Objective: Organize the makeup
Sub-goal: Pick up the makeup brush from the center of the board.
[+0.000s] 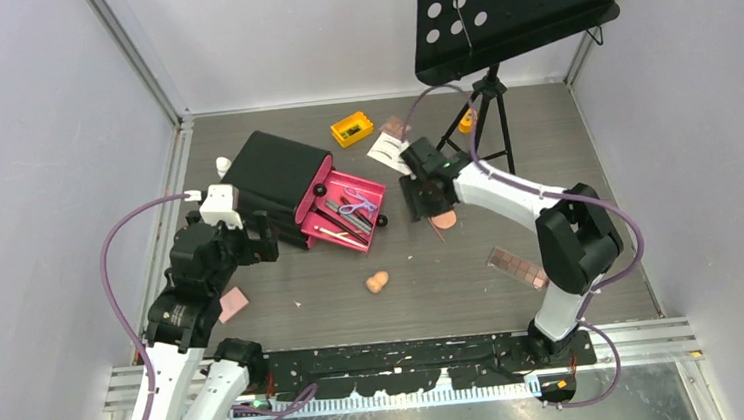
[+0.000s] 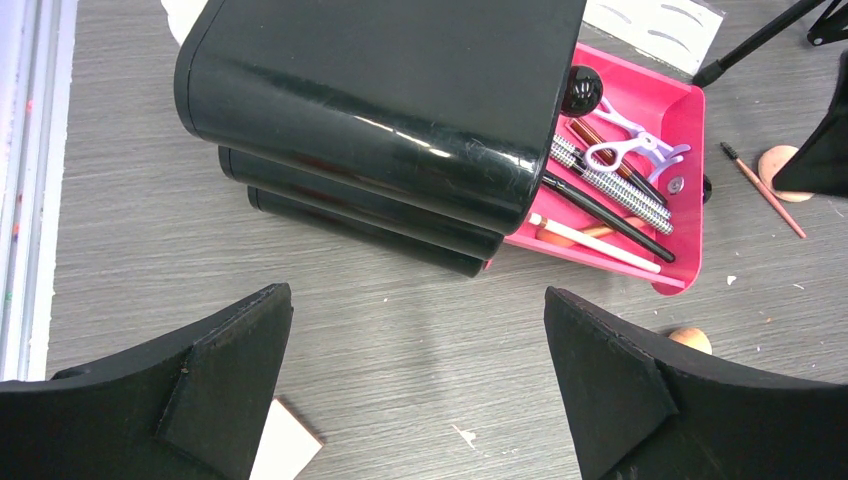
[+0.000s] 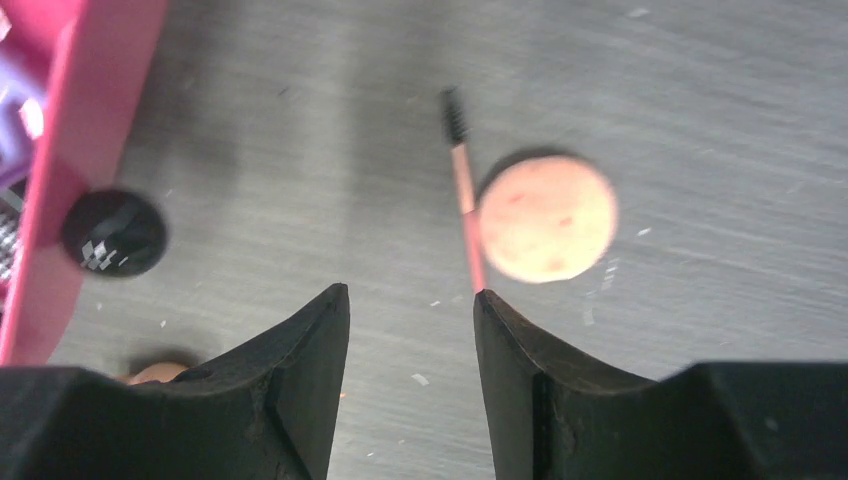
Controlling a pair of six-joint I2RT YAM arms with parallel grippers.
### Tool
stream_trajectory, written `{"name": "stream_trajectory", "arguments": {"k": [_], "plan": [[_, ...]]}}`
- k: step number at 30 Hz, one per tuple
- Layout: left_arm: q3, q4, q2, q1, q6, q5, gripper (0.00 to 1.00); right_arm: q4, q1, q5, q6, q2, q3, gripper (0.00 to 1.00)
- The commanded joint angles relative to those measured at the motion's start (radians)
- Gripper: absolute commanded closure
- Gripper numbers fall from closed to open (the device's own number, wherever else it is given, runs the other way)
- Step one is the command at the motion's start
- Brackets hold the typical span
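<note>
A thin pink brush (image 3: 462,195) lies on the table beside a round peach sponge (image 3: 547,217). My right gripper (image 3: 410,292) hovers just above them, open, with nothing between its fingers. The brush's handle end runs under the right fingertip. The black chest (image 1: 275,172) has its pink drawer (image 1: 366,182) pulled out. In it lie lilac scissors (image 2: 630,150) and several brushes (image 2: 605,205). My left gripper (image 2: 417,292) is wide open over bare table on the chest's near side. A pink block (image 2: 290,445) lies by its left finger.
Another peach sponge (image 1: 377,282) lies mid-table, a brown palette (image 1: 518,267) near the right arm. At the back are a yellow block (image 1: 352,129), the white eyebrow card (image 1: 385,151) and a white bottle (image 1: 223,166). The music stand (image 1: 508,9) rises over its tripod (image 1: 486,121).
</note>
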Motion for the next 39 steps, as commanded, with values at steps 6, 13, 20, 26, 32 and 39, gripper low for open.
{"name": "stream_trajectory", "arguments": {"k": [6, 13, 20, 26, 32, 39], "plan": [[-0.002, 0.036, -0.007, -0.004, 0.009, 0.001, 0.0, -0.013, -0.11, -0.169, -0.104, 0.062, 0.062, 0.46], [-0.002, 0.036, -0.006, -0.003, 0.009, -0.001, 0.0, -0.021, -0.108, -0.167, -0.015, -0.054, -0.081, 0.39], [-0.002, 0.037, -0.004, -0.003, 0.009, 0.005, 0.0, 0.025, -0.115, -0.174, 0.033, -0.05, -0.17, 0.37], [-0.003, 0.037, -0.004, -0.003, 0.009, 0.0, 0.0, 0.059, -0.135, -0.175, 0.011, 0.032, -0.153, 0.37], [-0.003, 0.038, 0.001, -0.003, 0.011, -0.005, 0.0, 0.072, -0.142, -0.189, -0.001, 0.107, -0.112, 0.38], [-0.002, 0.037, 0.005, -0.003, 0.012, -0.005, 0.0, 0.069, -0.131, -0.156, -0.009, 0.187, -0.036, 0.4]]}}
